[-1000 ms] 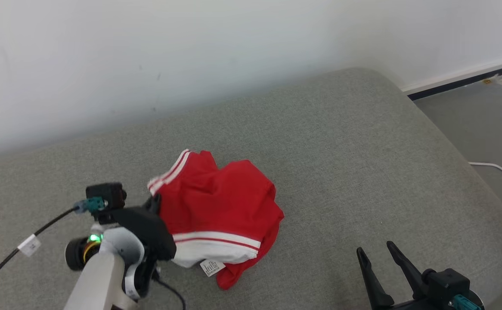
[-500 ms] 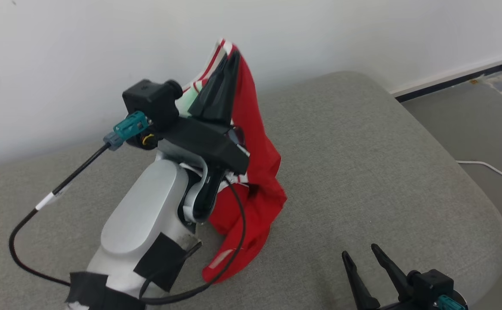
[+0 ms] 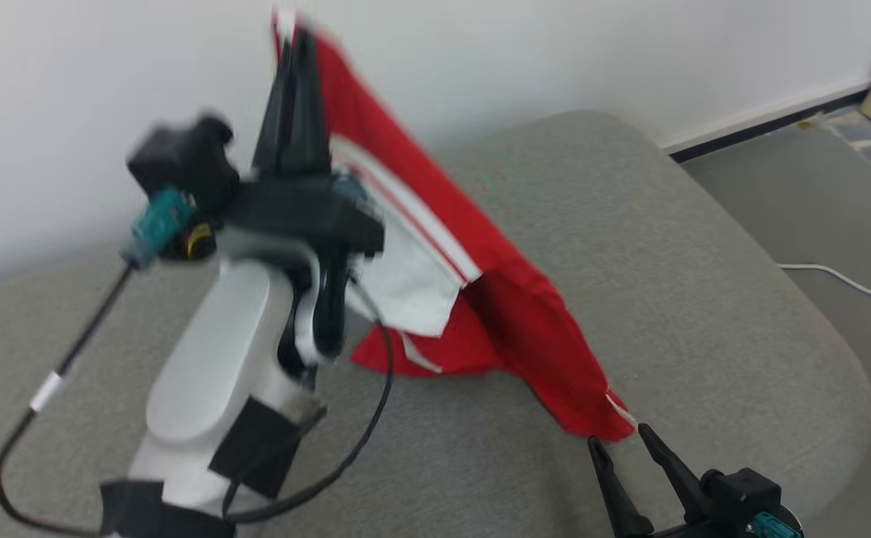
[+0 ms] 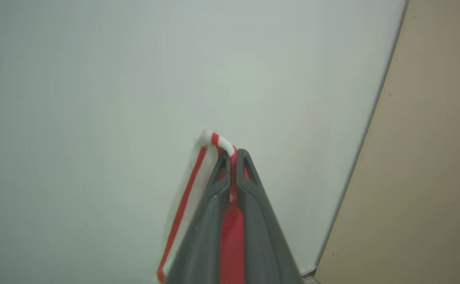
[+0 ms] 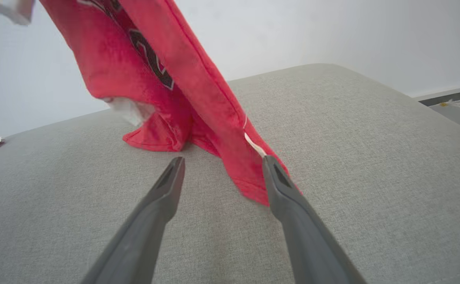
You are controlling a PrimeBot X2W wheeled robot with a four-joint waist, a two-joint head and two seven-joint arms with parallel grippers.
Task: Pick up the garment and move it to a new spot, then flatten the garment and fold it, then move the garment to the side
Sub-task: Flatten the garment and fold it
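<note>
**Left tool** [image 4: 232,153] is clamped on the white-and-red striped hem of the red garment [image 3: 510,299]. The cloth hangs from its tips and slopes down and away to the grey cushion [image 3: 704,261]. **Right tool** [image 3: 618,436] has its jaws spread wide and holds nothing, low over the cushion. The garment's lowest corner lies just at its fingertips (contact cannot be told).

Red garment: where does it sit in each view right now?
Head view: garment hangs from the left gripper, top centre, draping to lower right.
Left wrist view: garment bottom centre, pinched between the fingers.
Right wrist view: garment upper left, trailing toward the right gripper.
Shared landmark: white wall.
</note>
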